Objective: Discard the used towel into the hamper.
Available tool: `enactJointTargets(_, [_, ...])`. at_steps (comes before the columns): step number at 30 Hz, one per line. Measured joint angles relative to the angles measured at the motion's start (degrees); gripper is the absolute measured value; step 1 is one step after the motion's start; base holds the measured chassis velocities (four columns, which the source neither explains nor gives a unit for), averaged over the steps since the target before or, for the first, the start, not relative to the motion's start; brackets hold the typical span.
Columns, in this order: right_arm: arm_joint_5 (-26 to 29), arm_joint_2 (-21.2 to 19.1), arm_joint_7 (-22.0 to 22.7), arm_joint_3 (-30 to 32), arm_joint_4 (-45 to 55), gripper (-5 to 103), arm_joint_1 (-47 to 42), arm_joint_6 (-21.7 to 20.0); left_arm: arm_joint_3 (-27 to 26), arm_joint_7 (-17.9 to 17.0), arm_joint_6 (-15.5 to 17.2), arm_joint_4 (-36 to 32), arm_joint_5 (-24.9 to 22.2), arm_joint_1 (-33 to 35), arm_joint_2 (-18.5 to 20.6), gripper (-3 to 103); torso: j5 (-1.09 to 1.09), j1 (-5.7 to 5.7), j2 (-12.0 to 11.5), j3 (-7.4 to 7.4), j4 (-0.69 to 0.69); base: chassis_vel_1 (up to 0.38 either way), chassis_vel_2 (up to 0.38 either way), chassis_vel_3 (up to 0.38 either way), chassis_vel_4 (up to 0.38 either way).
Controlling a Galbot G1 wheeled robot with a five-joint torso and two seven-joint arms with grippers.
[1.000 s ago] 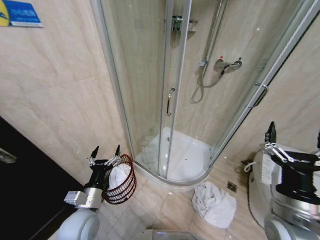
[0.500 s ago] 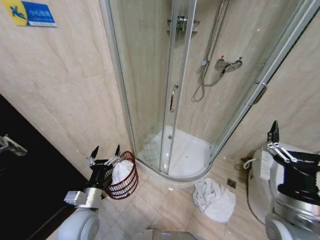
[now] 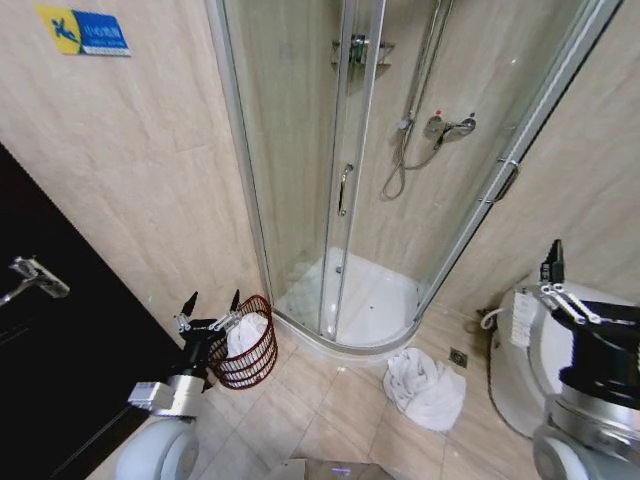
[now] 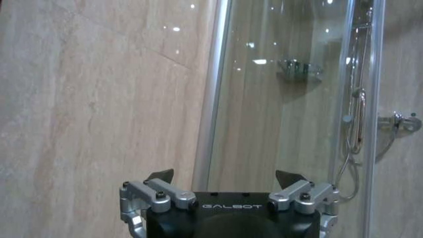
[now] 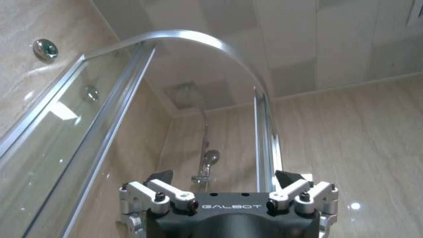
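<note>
The hamper (image 3: 247, 352), a small round dark red wire basket, stands on the tiled floor by the wall, left of the shower. A white towel (image 3: 243, 333) lies bunched inside it. Another crumpled white towel (image 3: 425, 388) lies on the floor in front of the shower tray. My left gripper (image 3: 212, 304) is raised just left of the hamper's rim, open and empty; the left wrist view shows it (image 4: 226, 176) facing the wall and shower glass. At the right edge my right gripper (image 3: 597, 270) is held up, and in the right wrist view it (image 5: 225, 176) is open and empty.
A curved glass shower enclosure (image 3: 340, 190) fills the middle. A white toilet (image 3: 525, 350) stands at the right behind my right arm. A dark door with a handle (image 3: 30, 277) is on the left. A floor drain (image 3: 457, 357) sits beside the floor towel.
The whole head picture has shifted: the camera has moved, showing more of the left wall, the door and its handle. Both arms keep their pose, and the towels and hamper lie as before.
</note>
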Motion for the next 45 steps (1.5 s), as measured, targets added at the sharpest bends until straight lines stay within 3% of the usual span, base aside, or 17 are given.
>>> enactJointTargets(20, [0.08, 0.77, 0.60, -0.24, 0.00, 100, 0.16, -0.66, 0.00, 0.00, 0.00, 0.00, 0.00, 0.01, 0.00, 100, -0.01, -0.04, 0.01, -0.02, 0.00, -0.004, -0.012, -0.008, -0.004])
enactJointTargets(34, [0.30, 1.05, 0.60, 0.16, 0.00, 100, 0.01, 0.84, 0.00, 0.00, 0.00, 0.00, 0.00, 0.01, 0.00, 100, 0.02, -0.04, 0.02, -0.02, 0.00, -0.146, -0.143, 0.144, 0.155])
enactJointTargets(36, [0.30, 1.04, 0.55, 0.16, 0.00, 100, 0.00, 1.44, 0.01, 0.01, 0.00, 0.00, 0.00, 0.00, 0.00, 100, -0.02, -0.04, 0.02, -0.02, -0.05, -0.192, -0.240, 0.187, 0.193])
enactJointTargets(39, [0.24, 0.96, 0.39, 0.15, -0.01, 100, 0.12, 1.72, 0.02, 0.02, 0.00, 0.00, 0.00, 0.01, -0.01, 100, 0.05, -0.02, 0.01, -0.01, -0.02, -0.118, -0.156, 0.166, 0.026])
enactJointTargets(45, [0.18, 1.06, 0.37, -0.17, 0.00, 100, 0.36, 1.17, 0.00, 0.00, 0.00, 0.00, 0.00, 0.02, 0.00, 100, 0.01, -0.06, 0.02, -0.03, 0.02, 0.010, -0.043, 0.060, 0.043])
